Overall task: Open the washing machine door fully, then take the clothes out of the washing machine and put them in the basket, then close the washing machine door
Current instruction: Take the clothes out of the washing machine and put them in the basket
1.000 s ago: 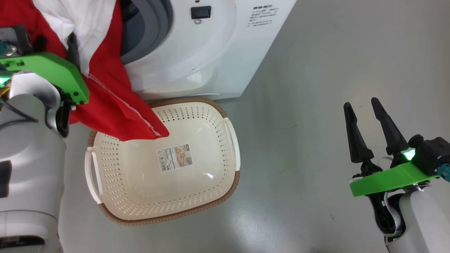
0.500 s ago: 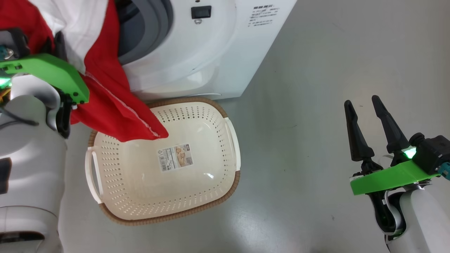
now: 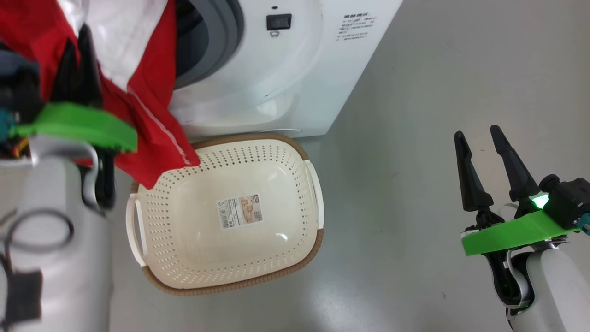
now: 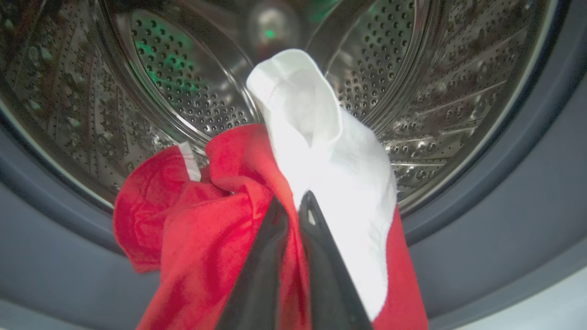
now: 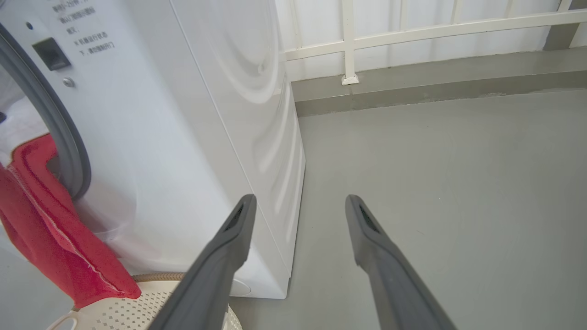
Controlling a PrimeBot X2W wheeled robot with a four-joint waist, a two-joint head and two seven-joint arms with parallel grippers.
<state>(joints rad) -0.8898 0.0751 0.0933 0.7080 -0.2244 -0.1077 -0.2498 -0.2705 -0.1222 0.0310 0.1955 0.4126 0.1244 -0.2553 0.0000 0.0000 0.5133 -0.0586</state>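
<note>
Door step: the mouth of the washing machine (image 3: 276, 74) stood clear and fabric passed through it, so the washing machine door was judged open; whether fully could not be told.
Unloading step: in progress.
Left tool (image 4: 293, 204): fingers pressed together, pinching the clothes (image 3: 152, 124) at a fold where red fabric met white lining.
Clothes position: gathered at the tool in front of the drum (image 4: 183, 82), then draped down over the grey gasket (image 4: 504, 192) and the machine front. The lowest red corner hung at the rear left corner of the basket (image 3: 184, 249); contact with the rim could not be confirmed.
Basket: on the floor (image 3: 415, 92) just in front of the machine, with nothing inside and the sticker (image 3: 239, 211) on its bottom exposed.
Right tool (image 3: 475, 131): fingers spread, holding nothing, well apart from the basket on the robot's right.
Remaining: lowering the clothes into the basket, releasing them, checking the drum for further garments and closing the door.
Obstructions: none lay between the clothes and the basket. The trailing fabric was judged liable to drag on the gasket or fall outside the left rim.
Surroundings: a white railing (image 5: 348, 41) stood beyond the machine.
</note>
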